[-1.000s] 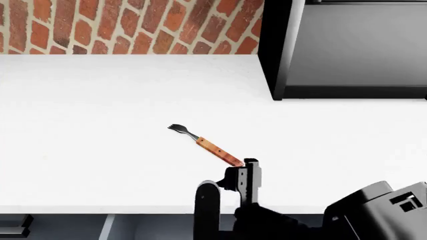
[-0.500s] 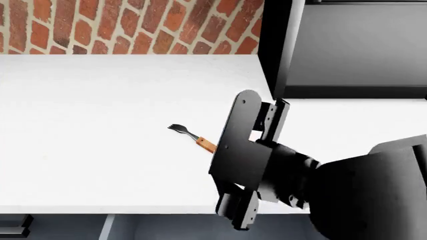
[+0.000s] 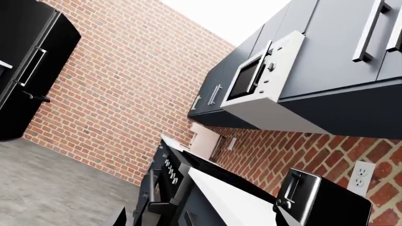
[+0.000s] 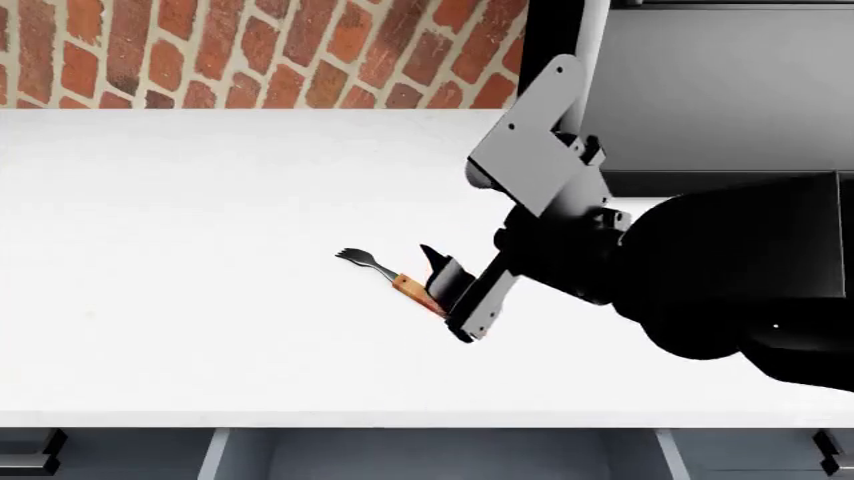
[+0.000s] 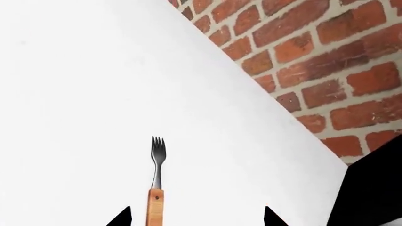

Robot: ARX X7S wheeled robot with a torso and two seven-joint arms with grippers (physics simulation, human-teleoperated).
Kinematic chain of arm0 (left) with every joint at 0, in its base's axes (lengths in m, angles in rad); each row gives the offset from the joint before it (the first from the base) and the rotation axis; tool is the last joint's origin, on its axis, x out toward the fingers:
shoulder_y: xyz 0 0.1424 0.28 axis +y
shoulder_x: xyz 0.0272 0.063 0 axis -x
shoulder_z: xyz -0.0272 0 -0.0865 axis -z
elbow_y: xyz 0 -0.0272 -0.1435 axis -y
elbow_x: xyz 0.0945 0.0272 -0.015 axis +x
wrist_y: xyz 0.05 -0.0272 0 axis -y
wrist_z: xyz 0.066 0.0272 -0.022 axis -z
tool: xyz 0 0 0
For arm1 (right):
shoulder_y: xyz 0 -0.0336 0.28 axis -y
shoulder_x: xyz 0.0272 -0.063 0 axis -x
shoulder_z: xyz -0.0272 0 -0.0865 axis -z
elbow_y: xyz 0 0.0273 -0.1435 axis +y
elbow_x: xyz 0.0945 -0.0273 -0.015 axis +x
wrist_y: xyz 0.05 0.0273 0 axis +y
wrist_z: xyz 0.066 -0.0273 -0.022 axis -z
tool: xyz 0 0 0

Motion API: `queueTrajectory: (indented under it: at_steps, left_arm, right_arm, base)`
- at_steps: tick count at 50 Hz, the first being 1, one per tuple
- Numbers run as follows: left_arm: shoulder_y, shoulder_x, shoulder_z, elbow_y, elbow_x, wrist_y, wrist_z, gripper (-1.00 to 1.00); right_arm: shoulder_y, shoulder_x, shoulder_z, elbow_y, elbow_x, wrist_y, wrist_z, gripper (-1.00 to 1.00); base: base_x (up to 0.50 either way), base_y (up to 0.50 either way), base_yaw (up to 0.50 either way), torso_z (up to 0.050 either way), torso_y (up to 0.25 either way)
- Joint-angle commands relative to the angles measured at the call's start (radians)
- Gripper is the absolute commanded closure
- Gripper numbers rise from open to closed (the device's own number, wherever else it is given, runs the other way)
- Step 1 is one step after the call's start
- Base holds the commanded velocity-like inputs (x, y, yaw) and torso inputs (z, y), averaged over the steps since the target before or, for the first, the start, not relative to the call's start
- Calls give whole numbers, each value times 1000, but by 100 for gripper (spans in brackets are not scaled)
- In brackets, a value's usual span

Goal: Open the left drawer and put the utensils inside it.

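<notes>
The fork (image 4: 390, 274) lies flat on the white counter (image 4: 174, 300), tines toward the brick wall (image 4: 254, 50), wooden handle toward the robot. The right gripper (image 4: 454, 290) hangs over the handle end with its fingers spread wide and nothing held; in the right wrist view the two dark fingertips (image 5: 119, 217) stand on either side of the handle, with the fork (image 5: 156, 181) nearer one of them. Being off-centre, a closing grasp may nudge the thin handle sideways or spin the fork rather than pinch it, and a flat utensil on a hard top leaves little to catch, so the tips could scrape or slip over it. The left drawer (image 4: 427, 455) below the counter edge appears open, showing a grey-blue inside. No knife shows.

The left gripper is out of sight; its camera shows only the kitchen: a black fridge (image 3: 28, 70), a microwave (image 3: 261, 77) under dark cabinets (image 3: 339, 52), a toaster (image 3: 320, 202).
</notes>
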Motion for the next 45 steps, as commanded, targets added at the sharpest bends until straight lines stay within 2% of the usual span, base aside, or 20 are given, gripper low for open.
queueTrajectory:
  at_steps: [1, 20, 45]
  left_arm:
    - [0, 0, 1, -1, 2, -2, 0, -100]
    - [-4, -1, 2, -12, -3, -1, -1, -100]
    - [-3, 0, -1, -9, 0, -8, -1, -100]
  right_arm:
    - [-51, -25, 20, 121, 18, -58, -41, -100]
    - [-147, -93, 32, 306, 89, -102, -24, -100]
    - [-285, -177, 12, 414, 84, -170, -75, -100]
  base:
    - [0, 0, 0, 0, 0]
    - [0, 0, 0, 0, 0]
    - [0, 0, 0, 0, 0]
